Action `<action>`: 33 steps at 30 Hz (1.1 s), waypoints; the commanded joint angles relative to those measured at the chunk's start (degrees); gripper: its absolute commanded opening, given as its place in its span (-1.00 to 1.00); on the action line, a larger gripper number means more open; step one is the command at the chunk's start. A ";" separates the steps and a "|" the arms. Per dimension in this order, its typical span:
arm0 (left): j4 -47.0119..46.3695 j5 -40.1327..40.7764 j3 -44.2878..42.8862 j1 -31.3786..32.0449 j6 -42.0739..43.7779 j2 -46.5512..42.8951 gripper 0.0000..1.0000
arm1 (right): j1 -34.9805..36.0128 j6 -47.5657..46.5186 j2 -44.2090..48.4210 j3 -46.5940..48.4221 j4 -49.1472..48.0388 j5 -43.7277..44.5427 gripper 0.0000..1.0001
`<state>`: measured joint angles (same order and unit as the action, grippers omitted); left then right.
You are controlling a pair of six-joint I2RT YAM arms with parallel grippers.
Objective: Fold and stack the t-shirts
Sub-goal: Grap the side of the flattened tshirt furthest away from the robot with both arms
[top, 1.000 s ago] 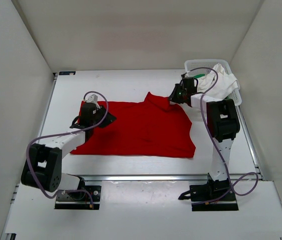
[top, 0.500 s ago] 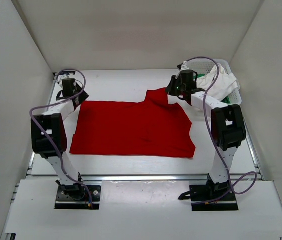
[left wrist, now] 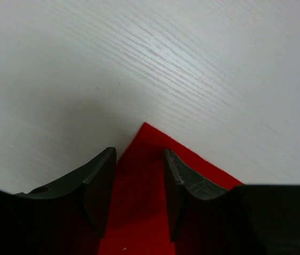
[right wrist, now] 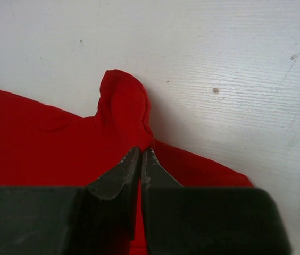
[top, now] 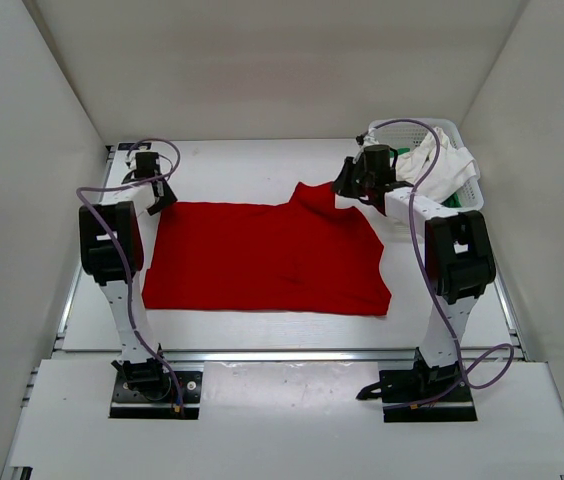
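A: So, where's the red t-shirt [top: 262,260]?
B: Spread flat on the table [top: 242,165], just beside the basket [top: 470,150]. The off-white t-shirt [top: 440,165] is heaped inside the basket.
A: And the right gripper [right wrist: 141,154]?
B: Pinched tight on a raised fold at the shirt corner nearest the basket.
A: And the left gripper [left wrist: 139,159]?
B: Jaws parted, straddling the back corner farthest from the basket. Cloth lies flat between them, unclamped.

Left gripper [left wrist: 139,157], jaws apart, straddles the red shirt [left wrist: 138,207] corner, which points to 10 o'clock on the table [left wrist: 182,48].
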<state>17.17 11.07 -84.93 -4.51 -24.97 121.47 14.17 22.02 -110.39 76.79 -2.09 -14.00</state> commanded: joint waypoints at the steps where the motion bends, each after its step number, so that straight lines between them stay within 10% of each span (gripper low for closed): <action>1: 2.08 1.58 -3.57 0.03 1.94 -0.89 0.02 | 0.59 -0.31 2.98 -0.77 -2.84 -0.68 -1.00; 23: 5.60 3.60 -8.33 1.26 5.99 4.03 -0.09 | -0.02 1.18 6.76 -2.96 -4.50 -2.52 -1.00; 33: 4.80 2.38 -7.88 1.09 6.07 3.34 -0.78 | -0.55 1.18 7.29 -3.50 -4.33 -3.23 -1.00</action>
<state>22.20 13.15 -91.85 -3.36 -19.31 125.38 14.11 23.35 -106.41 73.17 -3.95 -16.91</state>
